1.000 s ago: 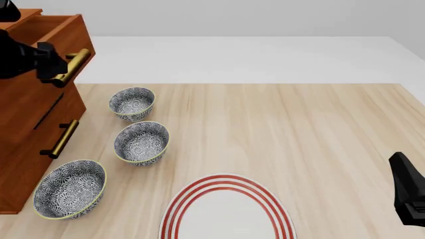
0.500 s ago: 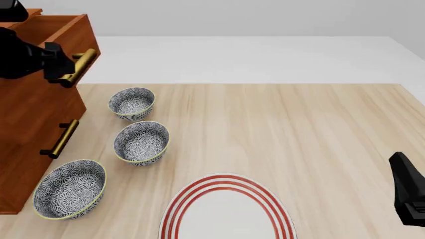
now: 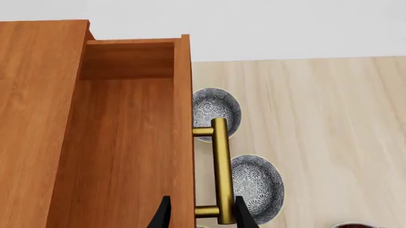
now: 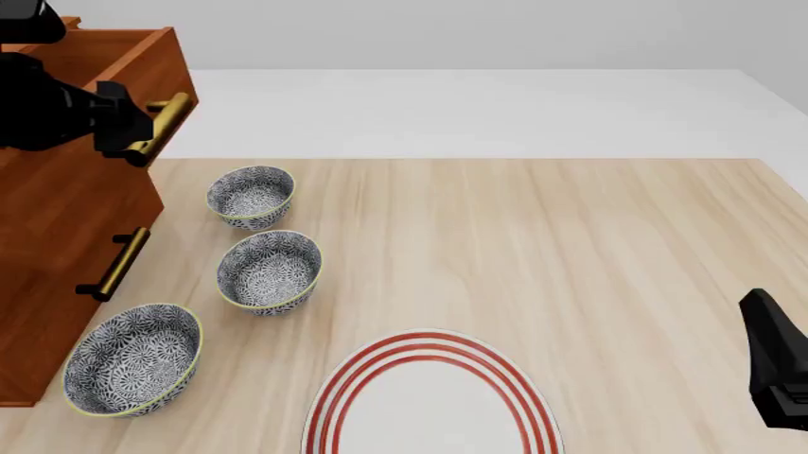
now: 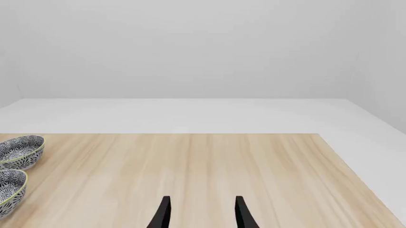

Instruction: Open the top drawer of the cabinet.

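The cabinet (image 4: 63, 218) stands at the table's far left. Its top drawer (image 4: 127, 61) is pulled partly out toward the right, and the left wrist view shows its bare wooden inside (image 3: 127, 142). The brass handle (image 4: 165, 118) (image 3: 220, 166) sticks out from the drawer front. My left gripper (image 4: 132, 132) (image 3: 201, 213) is at the handle. Its fingers stand wide apart, one on the outer side of the handle and one over the drawer's inside, straddling handle and front panel. My right gripper (image 4: 777, 374) (image 5: 201, 213) is open and empty at the near right.
Three patterned bowls (image 4: 252, 195) (image 4: 269, 270) (image 4: 132, 357) sit in a row just right of the cabinet, below the open drawer. A red-ringed white plate (image 4: 432, 397) lies at the near middle. A lower drawer's handle (image 4: 116, 265) shows beneath.
The top drawer has slid further out to the right, and my left gripper has moved right with its handle. The right arm has not moved.
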### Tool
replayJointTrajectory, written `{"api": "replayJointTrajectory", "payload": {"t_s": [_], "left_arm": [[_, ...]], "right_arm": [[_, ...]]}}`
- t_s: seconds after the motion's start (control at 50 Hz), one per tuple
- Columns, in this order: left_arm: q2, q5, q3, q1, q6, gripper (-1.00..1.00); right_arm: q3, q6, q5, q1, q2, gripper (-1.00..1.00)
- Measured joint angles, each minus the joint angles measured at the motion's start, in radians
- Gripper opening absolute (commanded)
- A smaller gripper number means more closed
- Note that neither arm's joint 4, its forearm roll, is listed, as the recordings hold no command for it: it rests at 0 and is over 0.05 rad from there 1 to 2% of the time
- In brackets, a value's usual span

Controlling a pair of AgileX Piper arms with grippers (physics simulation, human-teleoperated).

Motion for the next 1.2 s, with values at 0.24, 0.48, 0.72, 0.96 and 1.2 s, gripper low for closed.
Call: {"api": "replayJointTrajectory", "payload": {"t_s": [0.24, 0.48, 0.72, 0.96, 1.2], "left_arm": [[-0.001, -0.003, 0.001, -0.012, -0.001, 1.0], [-0.002, -0.007, 0.003, -0.031, -0.006, 1.0], [-0.001, -0.008, 0.003, -0.046, -0.008, 1.0], [-0.003, -0.014, 0.006, -0.065, -0.009, 1.0], [-0.006, -0.028, 0.012, -0.084, -0.013, 1.0]], "right_arm": [[0.0, 0.0, 0.0, 0.0, 0.0, 1.0], [0.0, 0.0, 0.0, 0.0, 0.0, 1.0], [0.0, 0.0, 0.0, 0.0, 0.0, 1.0], [0.0, 0.0, 0.0, 0.0, 0.0, 1.0], [0.0, 0.0, 0.0, 0.0, 0.0, 1.0]]}}
